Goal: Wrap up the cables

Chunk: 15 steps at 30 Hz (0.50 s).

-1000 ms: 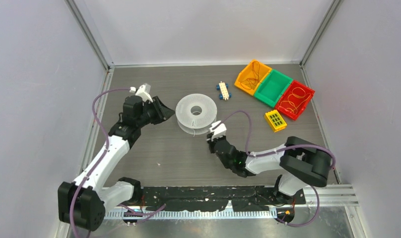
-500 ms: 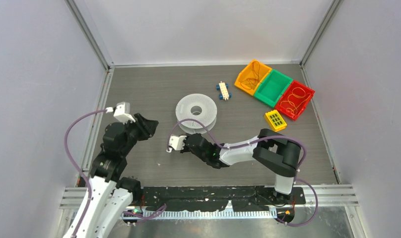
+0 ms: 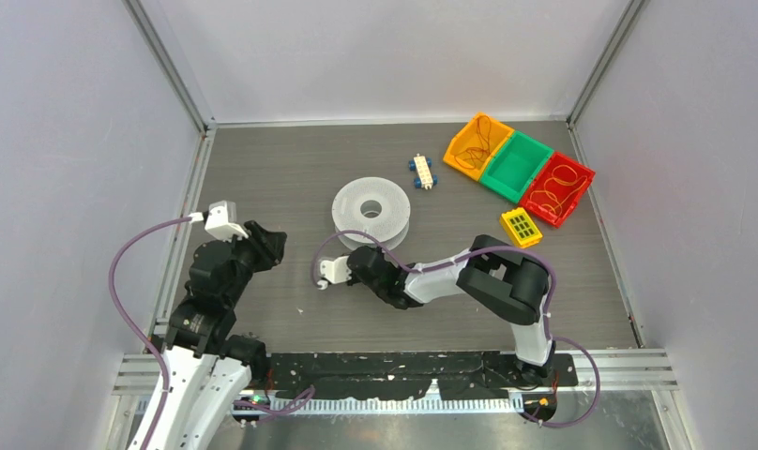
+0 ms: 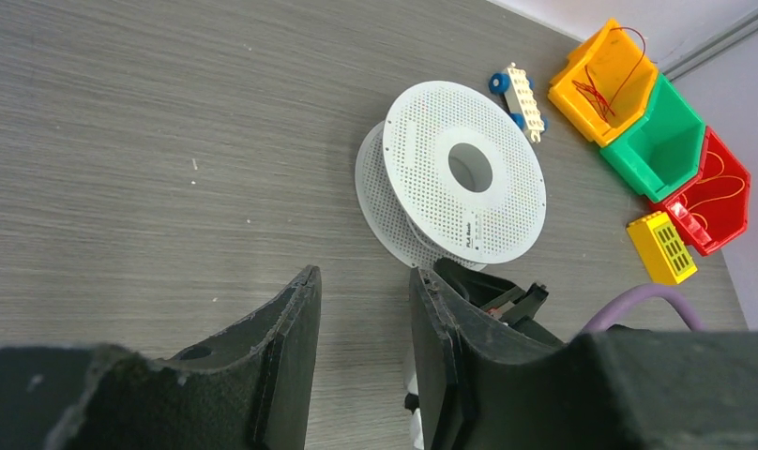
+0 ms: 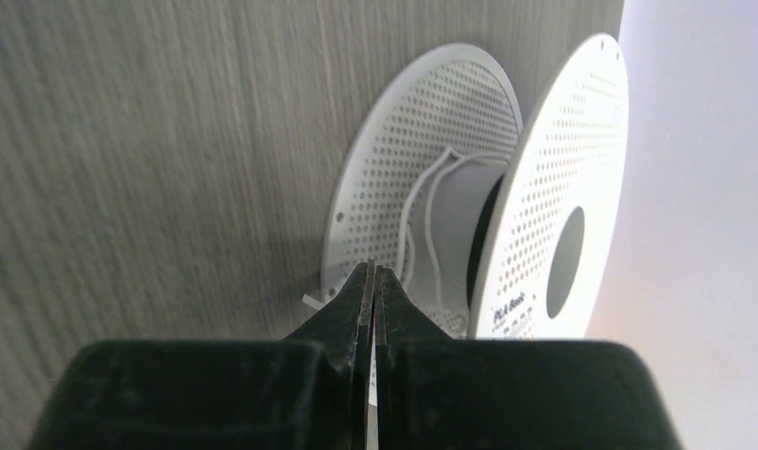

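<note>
A white perforated spool (image 3: 371, 214) lies mid-table and also shows in the left wrist view (image 4: 464, 173). In the right wrist view the thin white cable (image 5: 430, 202) runs between the spool's two flanges (image 5: 553, 187) down into my right gripper (image 5: 373, 269). That gripper is shut on the cable, and a short end sticks out to its left. In the top view my right gripper (image 3: 361, 256) is at the spool's near edge. My left gripper (image 3: 276, 244) is open and empty, left of the spool, well above the table (image 4: 364, 281).
Orange (image 3: 477, 145), green (image 3: 516, 165) and red (image 3: 556, 188) bins stand at the back right, with red wire coils in the orange one and orange wire coils in the red one. A yellow block (image 3: 522, 228) and a white-and-blue toy block (image 3: 421, 172) lie nearby. Enclosure walls stand on both sides.
My left arm has drawn back toward the near left, away from the spool. My right arm has swung left round the spool's near side, its gripper staying close to the spool.
</note>
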{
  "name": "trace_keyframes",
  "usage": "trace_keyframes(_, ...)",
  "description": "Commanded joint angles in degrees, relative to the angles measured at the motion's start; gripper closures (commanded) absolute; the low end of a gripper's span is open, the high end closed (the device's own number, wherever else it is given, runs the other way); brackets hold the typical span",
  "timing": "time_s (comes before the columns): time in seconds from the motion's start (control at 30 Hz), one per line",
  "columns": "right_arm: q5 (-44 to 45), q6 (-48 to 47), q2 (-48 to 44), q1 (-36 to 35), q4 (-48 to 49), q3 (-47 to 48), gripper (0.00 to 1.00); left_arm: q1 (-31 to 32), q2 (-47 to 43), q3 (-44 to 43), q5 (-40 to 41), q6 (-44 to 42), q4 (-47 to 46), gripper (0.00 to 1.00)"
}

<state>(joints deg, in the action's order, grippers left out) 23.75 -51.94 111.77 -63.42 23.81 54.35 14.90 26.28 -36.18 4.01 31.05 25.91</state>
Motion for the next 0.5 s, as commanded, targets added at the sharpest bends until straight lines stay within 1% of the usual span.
trace_keyframes(0.0,5.74,-2.15,0.07,0.56,2.65,0.15,0.95,0.05,0.24,-0.32,0.77,0.04,-1.29,0.59)
trace_keyframes(0.1,7.47,-1.92,0.38,1.14,3.55,-0.34,0.95,0.05,0.34,-0.34,0.63,0.17,-1.49,0.59)
trace_keyframes(0.47,8.15,-2.73,0.60,3.22,7.05,-2.58,0.95,0.05,-0.09,-0.34,1.39,-0.01,-1.13,0.59)
